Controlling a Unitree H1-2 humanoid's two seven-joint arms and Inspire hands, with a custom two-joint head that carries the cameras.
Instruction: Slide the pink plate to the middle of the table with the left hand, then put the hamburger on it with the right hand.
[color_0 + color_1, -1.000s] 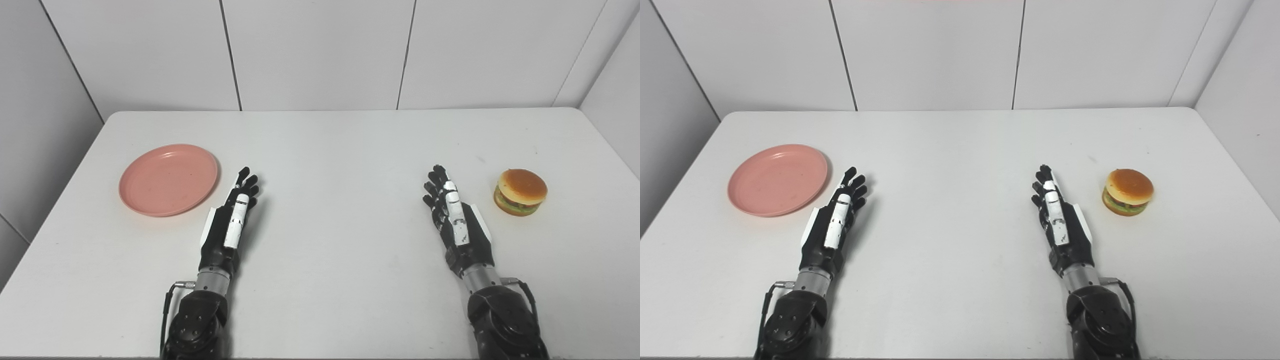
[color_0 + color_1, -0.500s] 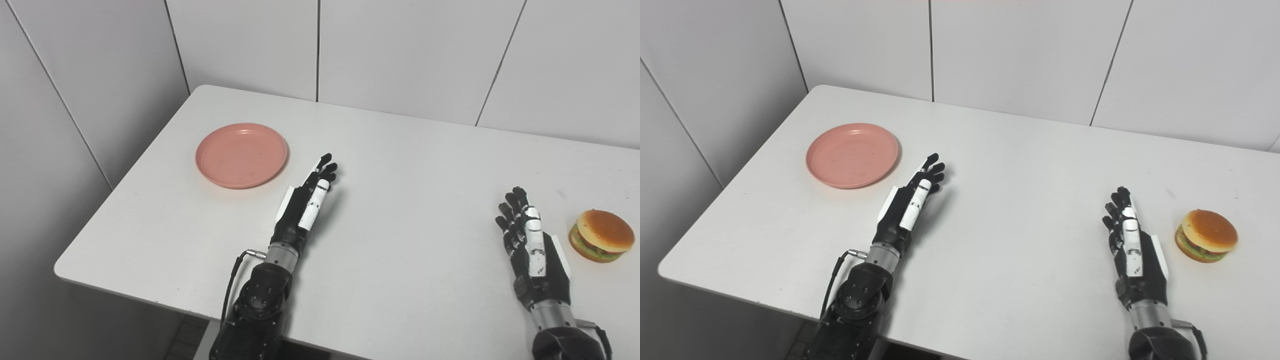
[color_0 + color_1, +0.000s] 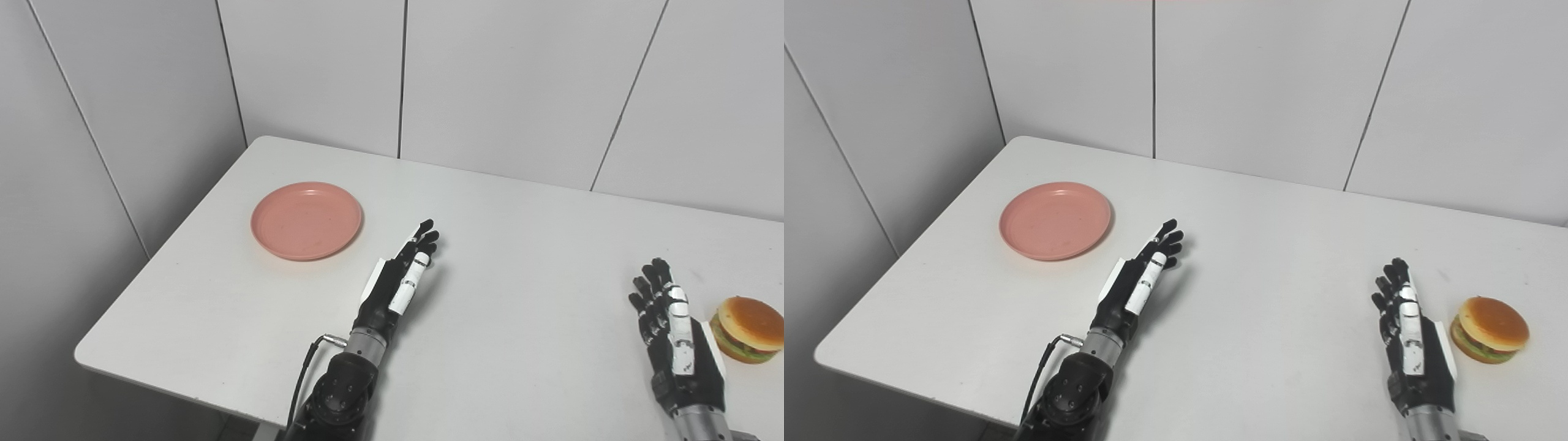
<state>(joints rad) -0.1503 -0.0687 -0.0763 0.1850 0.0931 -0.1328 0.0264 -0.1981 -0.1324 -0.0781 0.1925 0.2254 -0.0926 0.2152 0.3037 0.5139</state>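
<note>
While both hands lay idle over the white table (image 3: 527, 343), neither was in contact w/ a task item. Pink plate (image 3: 306, 220) sat flat near the table's left side, toward the far corner, nothing on it. Left hand (image 3: 401, 275) was released, fingers extended and apart, holding nothing; it was positioned near the plate's right, fingertips pointed away from the robot, clear gap between hand and plate rim. Right hand (image 3: 1412, 327) was likewise released, fingers straight, slightly spread, grasping nothing. Hamburger (image 3: 1489, 329) stood upright on the table just beside the right hand, on its outer side, not touching it; bun top, green and dark layers visible. Plate and hamburger were well apart, w/ both hands between them. White panelled walls (image 3: 508, 79) enclosed the table at rear and left.
</note>
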